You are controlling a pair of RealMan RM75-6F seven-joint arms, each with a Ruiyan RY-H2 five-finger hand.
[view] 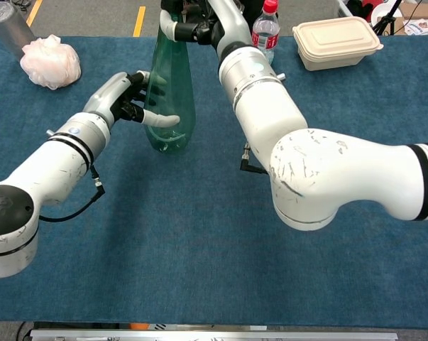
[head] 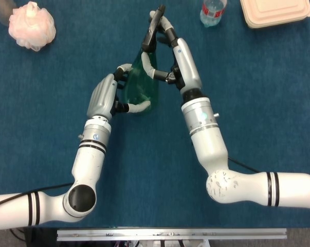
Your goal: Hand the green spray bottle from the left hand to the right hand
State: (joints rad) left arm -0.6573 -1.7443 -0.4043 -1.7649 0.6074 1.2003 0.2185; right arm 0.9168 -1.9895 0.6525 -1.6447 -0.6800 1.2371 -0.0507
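Chest view shows the left hand (view: 125, 99) nearest, wrapped around the lower body of the green spray bottle (view: 169, 92), its fingers curling round the bottle's left side and one pale finger lying across the front just above the base. The bottle stands upright over the blue table (view: 199, 234), and from this view it is hard to tell whether its base touches the cloth. Higher on the bottle, the right hand (view: 192, 28) closes on the neck, fingers bent around it from the bottle's right, so both hands hold the bottle at once: left low, right high.

From the head view the left hand (head: 104, 96) sits to the left of the bottle (head: 142, 82) and the right hand (head: 167, 72) to its right, with the dark spray head pointing away past the right fingers.

Beyond the bottle, to its far right, stands a clear water bottle (view: 265, 28) with a red cap, and further right a beige lidded box (view: 336, 41). To the bottle's far left lies a pink bath pouf (view: 50, 61).
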